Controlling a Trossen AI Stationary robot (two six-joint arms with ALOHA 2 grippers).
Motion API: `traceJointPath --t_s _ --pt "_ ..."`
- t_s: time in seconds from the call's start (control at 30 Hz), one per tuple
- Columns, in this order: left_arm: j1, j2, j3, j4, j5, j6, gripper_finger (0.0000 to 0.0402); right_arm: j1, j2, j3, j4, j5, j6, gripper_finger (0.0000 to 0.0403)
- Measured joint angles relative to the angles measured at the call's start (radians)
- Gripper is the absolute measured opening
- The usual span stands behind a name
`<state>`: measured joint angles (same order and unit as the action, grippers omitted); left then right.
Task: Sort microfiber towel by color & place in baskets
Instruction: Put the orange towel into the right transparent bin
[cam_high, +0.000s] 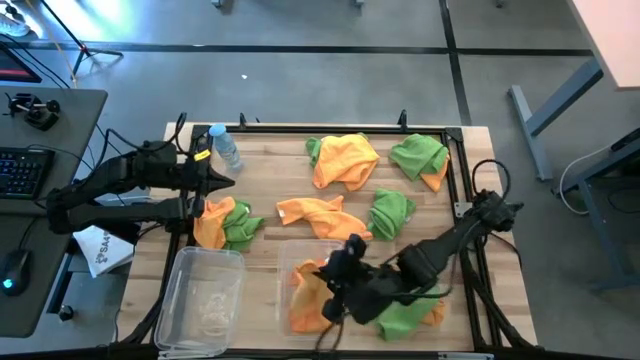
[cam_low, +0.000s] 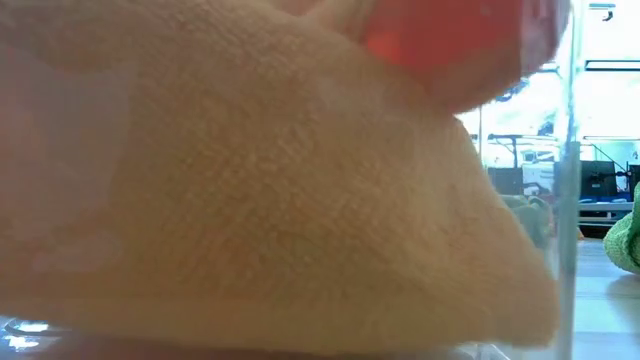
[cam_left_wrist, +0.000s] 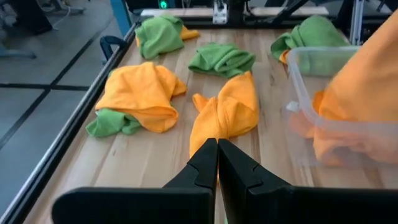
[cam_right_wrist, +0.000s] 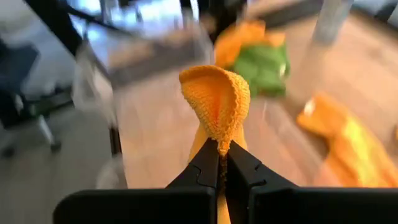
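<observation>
Orange towel (cam_right_wrist: 216, 102) pinched in the right gripper's (cam_high: 335, 285) fingers over a basket (cam_high: 296, 258) (left gripper (cam_high: 222, 181) closed, empty).

Right hand (cam_right_wrist: 218, 151) pinched closed, arm raised — left hand (cam_left_wrist: 217, 152) seemingly closed, raised.

Surroundings — grey concrete floor (cam_high: 330, 90) crossed by dark lines; wooden table (cam_high: 270, 175) in a black frame. Beside it, a grey desk (cam_high: 55, 120) with black keyboard (cam_high: 22, 172) and mouse (cam_high: 12, 268). Bright windows (cam_low: 605, 85) behind.
</observation>
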<state>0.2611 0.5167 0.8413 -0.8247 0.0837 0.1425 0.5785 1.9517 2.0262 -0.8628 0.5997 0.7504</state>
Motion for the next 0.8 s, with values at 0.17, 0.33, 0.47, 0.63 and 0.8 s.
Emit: traceJointPath --t_s 0.17,0.33,0.47,0.63,0.8 --pt "0.0 0.0 0.0 -0.04 0.0 0.0 0.0 -0.051 0.064 0.0 -0.055 -0.176 0.006 0.0" --pt "0.0 0.0 0.0 -0.056 0.0 0.0 0.0 -0.099 0.132 0.0 -0.075 -0.318 -0.053 0.0" --pt "0.0 0.0 0.0 -0.056 0.0 0.006 0.0 -0.13 0.183 0.0 -0.083 -0.355 -0.093 0.0" --pt "0.0 0.0 0.0 -0.055 0.0 0.008 0.0 -0.154 0.252 0.0 -0.068 -0.465 -0.101 0.0" --pt "0.0 0.0 0.0 -0.055 0.0 0.008 0.0 -0.156 0.287 0.0 -0.023 -0.557 -0.099 0.0013"
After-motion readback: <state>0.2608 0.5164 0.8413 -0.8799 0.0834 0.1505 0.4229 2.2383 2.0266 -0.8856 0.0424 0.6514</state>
